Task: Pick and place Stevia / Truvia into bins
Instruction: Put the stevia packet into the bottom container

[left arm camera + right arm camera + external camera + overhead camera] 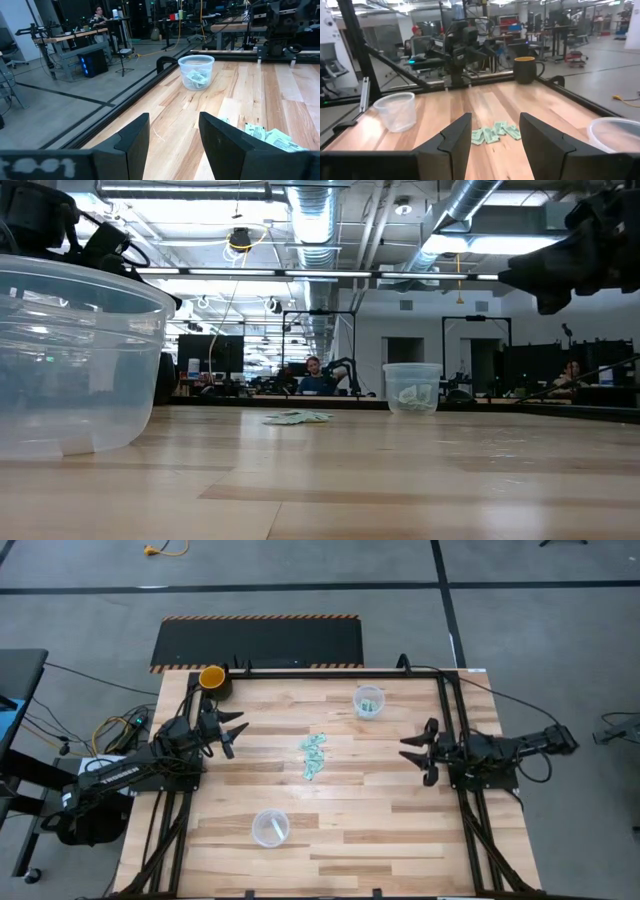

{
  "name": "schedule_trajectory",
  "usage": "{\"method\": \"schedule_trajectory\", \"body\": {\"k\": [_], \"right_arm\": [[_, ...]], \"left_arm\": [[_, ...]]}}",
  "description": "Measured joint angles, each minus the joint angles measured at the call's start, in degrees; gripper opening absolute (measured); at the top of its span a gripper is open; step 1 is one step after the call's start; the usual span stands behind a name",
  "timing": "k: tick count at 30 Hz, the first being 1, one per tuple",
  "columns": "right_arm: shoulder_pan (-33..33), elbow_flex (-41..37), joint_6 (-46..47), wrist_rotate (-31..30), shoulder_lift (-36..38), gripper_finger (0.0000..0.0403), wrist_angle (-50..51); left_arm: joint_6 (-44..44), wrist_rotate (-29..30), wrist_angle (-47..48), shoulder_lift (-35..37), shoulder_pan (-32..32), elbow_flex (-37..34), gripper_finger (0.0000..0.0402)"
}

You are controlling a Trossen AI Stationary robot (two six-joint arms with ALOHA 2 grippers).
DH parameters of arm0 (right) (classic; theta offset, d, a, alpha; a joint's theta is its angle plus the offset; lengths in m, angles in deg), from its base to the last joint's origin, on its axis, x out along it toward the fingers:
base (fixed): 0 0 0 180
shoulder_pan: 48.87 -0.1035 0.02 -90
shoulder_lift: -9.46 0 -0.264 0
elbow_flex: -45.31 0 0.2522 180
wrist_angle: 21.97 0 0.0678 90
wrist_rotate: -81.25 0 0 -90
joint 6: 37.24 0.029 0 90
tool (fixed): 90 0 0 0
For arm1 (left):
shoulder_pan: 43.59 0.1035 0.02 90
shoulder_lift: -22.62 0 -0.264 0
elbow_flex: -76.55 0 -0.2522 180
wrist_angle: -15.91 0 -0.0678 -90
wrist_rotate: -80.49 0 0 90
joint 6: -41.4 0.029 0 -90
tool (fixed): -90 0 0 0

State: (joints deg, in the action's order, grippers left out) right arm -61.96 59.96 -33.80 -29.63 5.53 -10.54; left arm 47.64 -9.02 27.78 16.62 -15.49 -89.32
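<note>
The Stevia packets [314, 755] lie heaped at the middle of the surface [380, 830]. One clear bin [369, 700] stands near the far edge with packets inside, the other [270, 827] toward the near edge. The left gripper [233, 728] and right gripper [413, 752] flank the heap, jaws open and empty.

Even, bright overhead light; sharp from above, soft up close.

High view: the counter [330, 790] is evenly lit, with only faint, short shadows under the arms. Low view: ceiling strip lights [300, 275] glare white, the arms are dark silhouettes against them, and the near cup [75, 360] is large, blurred and bowed at the picture's edge, while the far cup [412, 388] is crisper. Left wrist view: the fingers [132, 142] are dark and soft-edged, and the hall behind is dimmer than the wood. Right wrist view: hazy throughout, the packets [495, 133] are smeared, and the fingers [455, 137] catch a dull sheen.
</note>
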Motion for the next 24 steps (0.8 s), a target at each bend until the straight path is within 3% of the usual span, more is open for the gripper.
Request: {"method": "schedule_trajectory", "body": {"k": [24], "right_arm": [[-0.27, 0.00, 0.02, 0.22, -0.19, 0.0159, 0.14]], "left_arm": [[0.00, -0.02, -0.44, -0.02, 0.00, 0.01, 0.0163]]}}
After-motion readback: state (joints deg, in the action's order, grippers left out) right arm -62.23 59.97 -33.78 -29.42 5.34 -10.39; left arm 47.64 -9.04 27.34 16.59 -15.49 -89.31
